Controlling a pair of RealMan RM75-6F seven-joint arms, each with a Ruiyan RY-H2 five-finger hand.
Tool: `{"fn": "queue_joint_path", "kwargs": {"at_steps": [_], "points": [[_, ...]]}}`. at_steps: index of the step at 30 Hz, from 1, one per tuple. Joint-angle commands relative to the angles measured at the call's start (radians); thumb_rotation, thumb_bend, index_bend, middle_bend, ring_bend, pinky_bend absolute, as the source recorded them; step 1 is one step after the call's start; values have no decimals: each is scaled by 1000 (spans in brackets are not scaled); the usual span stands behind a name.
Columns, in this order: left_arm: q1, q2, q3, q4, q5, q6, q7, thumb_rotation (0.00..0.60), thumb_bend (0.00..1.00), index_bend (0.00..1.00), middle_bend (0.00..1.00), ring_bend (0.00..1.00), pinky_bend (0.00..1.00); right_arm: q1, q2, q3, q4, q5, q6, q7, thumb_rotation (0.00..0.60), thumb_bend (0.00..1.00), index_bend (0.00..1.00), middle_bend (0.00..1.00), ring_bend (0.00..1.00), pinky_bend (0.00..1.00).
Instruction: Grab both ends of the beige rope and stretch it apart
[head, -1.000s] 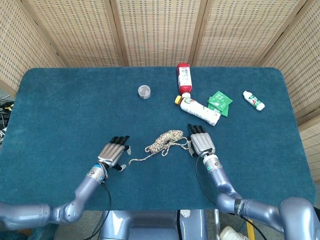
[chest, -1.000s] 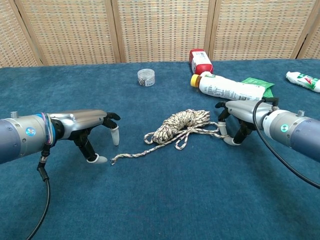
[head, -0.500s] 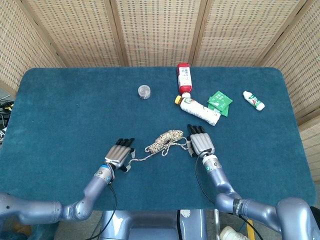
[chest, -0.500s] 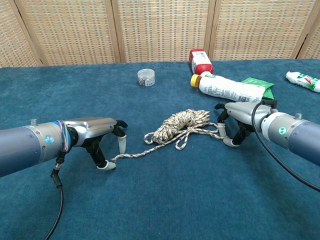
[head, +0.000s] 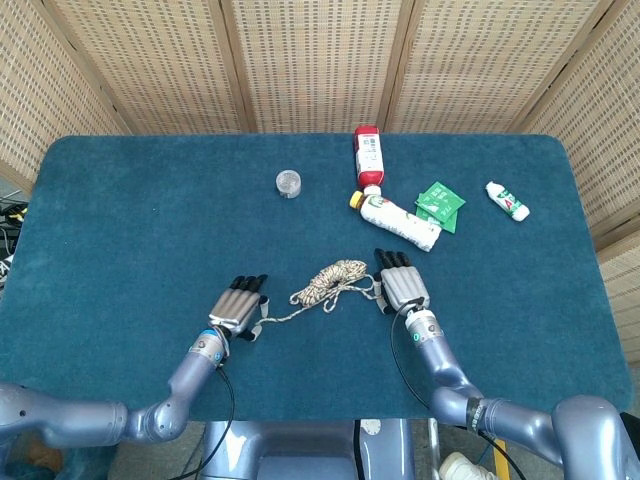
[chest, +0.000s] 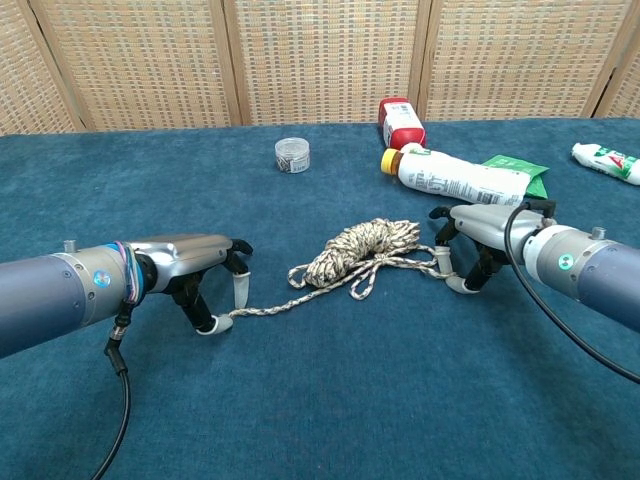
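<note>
The beige rope lies in a loose coil mid-table, with a thin tail running left. My left hand stands over that tail's end. Its fingertips point down, and the rope end lies on the cloth between the thumb and a finger, which are apart. My right hand sits at the coil's right side. Its fingertips touch the rope's right end, and the thumb is close under them. Whether it pinches the strand is hidden.
On the blue table cloth, behind the rope, lie a white bottle, a red bottle, a green packet, a small white tube and a clear round jar.
My left hand has moved right and down onto the rope's left tail end, which now lies between its thumb and finger. The right hand has stayed in place.
</note>
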Motion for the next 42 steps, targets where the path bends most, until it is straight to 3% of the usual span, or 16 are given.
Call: {"fn": "queue_joint_path", "kwargs": {"at_steps": [1, 31, 42], "points": [[-4, -3, 2, 2, -6, 6, 5, 600, 386, 487, 0, 0, 0, 0, 0, 1, 0, 0, 0, 1, 600, 489, 699, 21, 0, 0], [-32, -27, 11, 18, -67, 54, 56, 600, 442, 591, 0, 0, 0, 0, -10, 5, 7, -10, -2, 7, 600, 488, 701, 27, 0, 0], [-15, 12, 15, 7, -25, 82, 43, 600, 468, 634, 0, 0, 0, -3, -11, 8, 17, -19, 7, 14, 600, 488, 706, 29, 0, 0]]}}
